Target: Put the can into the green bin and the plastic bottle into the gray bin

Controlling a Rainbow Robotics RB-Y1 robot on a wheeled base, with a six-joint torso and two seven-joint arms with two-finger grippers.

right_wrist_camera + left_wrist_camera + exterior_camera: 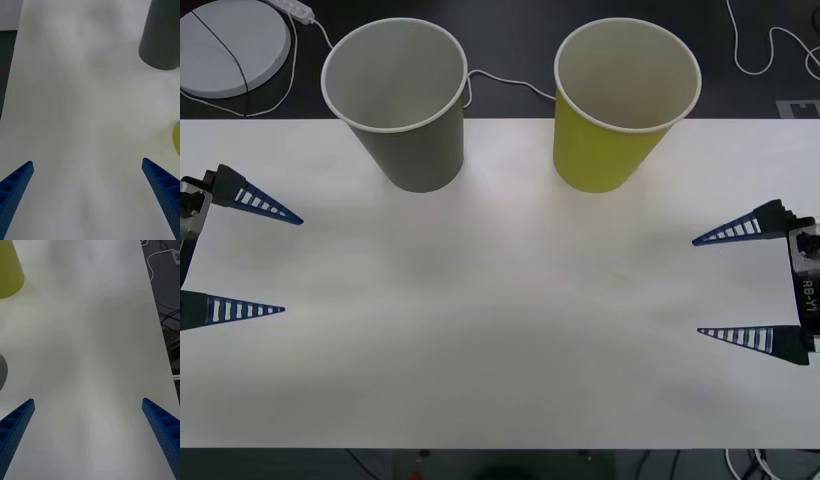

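At table's far edge: gray bin [406, 105], green bin [620, 108] upright | left claw [265, 262], right claw [720, 285] apart

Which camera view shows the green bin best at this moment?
The front view: the green bin stands whole at the table's far edge, with its white rim and pale inside visible. The left wrist view catches part of its yellow-green wall; the right wrist view catches a sliver at the edge.

A lab or test room: a plain white table [500, 340] stands on a dark floor, with loose white cables [770, 50] and a power strip [292, 8] at the far side.
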